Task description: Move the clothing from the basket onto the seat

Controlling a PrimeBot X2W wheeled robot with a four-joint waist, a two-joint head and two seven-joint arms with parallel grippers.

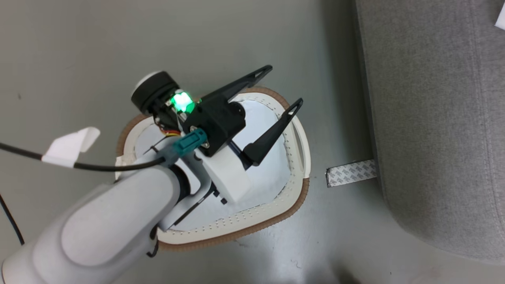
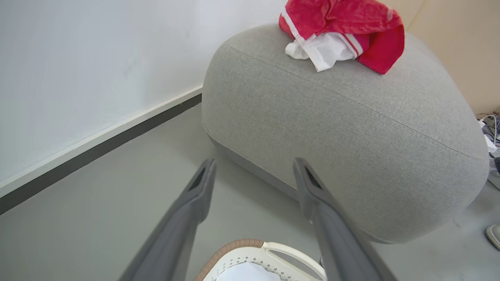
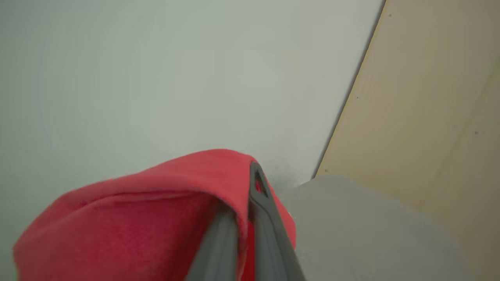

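The clothing (image 2: pixel 343 27) is a crumpled heap of bright red cloth with a white part spilling out at the front and white stripes along one edge. It looks soft and thin, full of creases, and it lies on top of the sofa (image 2: pixel 343 128), at its rounded end. More of the clothing (image 3: pixel 136 218) shows low in my right wrist view, smooth red and blurred by nearness, folded over one finger. My right pincer (image 3: pixel 244 210) is pressed together on it, with red showing in the narrow slit between the fingers. Whether this is part of that heap I cannot tell. Behind it are a grey hump of sofa, a pale wall and a beige panel (image 3: pixel 429 97). My left pincer (image 1: pixel 286 84) is spread wide and hangs above the basket (image 1: pixel 256 221), its two long dark fingers tapering to slotted tips. The basket is an oval of cream plastic with rows of small holes, a brown woven-look rim and a loop handle at the side. A flat pale pad (image 1: pixel 268 173) covers its bottom. It stands on the smooth grey floor (image 1: pixel 79 47) near the sofa, whose cover is a coarse grey weave with a stitched seam. A strip of patterned tape (image 1: pixel 351 173) lies on the floor between them, one end at the foot of the sofa.
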